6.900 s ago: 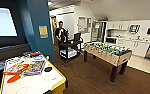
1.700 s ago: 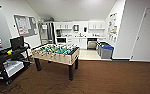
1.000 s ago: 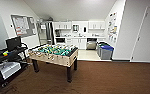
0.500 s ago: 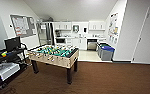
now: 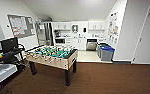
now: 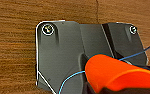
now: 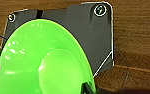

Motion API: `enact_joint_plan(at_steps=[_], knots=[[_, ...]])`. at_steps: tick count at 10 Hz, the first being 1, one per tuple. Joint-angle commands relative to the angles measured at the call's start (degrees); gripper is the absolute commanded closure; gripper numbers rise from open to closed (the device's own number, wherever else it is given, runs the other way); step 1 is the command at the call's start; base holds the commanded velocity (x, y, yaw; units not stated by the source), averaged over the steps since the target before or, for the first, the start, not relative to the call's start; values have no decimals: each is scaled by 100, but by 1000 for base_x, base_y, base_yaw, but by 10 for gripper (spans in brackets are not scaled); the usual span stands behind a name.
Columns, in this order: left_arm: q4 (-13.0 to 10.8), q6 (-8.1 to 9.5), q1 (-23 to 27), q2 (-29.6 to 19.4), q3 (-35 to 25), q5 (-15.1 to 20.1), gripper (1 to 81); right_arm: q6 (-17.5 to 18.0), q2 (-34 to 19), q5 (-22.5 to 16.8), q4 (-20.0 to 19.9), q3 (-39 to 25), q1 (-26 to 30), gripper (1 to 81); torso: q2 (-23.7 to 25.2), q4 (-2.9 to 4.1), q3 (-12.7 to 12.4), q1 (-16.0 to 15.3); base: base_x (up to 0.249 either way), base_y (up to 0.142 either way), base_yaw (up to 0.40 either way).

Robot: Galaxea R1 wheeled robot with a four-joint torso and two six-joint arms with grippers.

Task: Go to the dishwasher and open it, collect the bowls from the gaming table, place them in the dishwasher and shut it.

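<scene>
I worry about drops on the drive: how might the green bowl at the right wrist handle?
The green bowl looks glossy, so probably slippery. It seems thin moulded plastic: likely light and stiff, unlikely to shatter. Its round form could roll if dropped.

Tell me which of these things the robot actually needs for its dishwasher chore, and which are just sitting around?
Part of the job:
- dishwasher, far kitchen wall
- orange bowl, left wrist view
- green bowl, right wrist view

Just there:
- table-football table
- grey bins
- black cart
- notice board

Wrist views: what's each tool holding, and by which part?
Right wrist: green bowl. Left wrist: orange bowl. Each looks carried, likely by its rim; the contact itself can't be told.
</scene>
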State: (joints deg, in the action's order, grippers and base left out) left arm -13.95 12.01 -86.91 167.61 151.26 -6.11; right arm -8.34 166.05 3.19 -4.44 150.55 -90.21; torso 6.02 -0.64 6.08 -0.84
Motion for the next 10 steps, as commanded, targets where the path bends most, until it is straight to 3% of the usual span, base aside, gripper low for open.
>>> enact_joint_plan(at_steps=[1,6,10], knots=[[-64,-14,275,-78,26,250,811,8,-25,-319,48,-54,253,811,0,0,0,0,109,-81,0],[-64,-15,275,-87,26,250,811,8,-25,-328,48,-54,262,811,0,0,0,-2,109,-71,0],[-64,-14,275,-87,26,250,811,8,-25,-319,48,-54,253,811,0,0,0,-2,109,0,0]])
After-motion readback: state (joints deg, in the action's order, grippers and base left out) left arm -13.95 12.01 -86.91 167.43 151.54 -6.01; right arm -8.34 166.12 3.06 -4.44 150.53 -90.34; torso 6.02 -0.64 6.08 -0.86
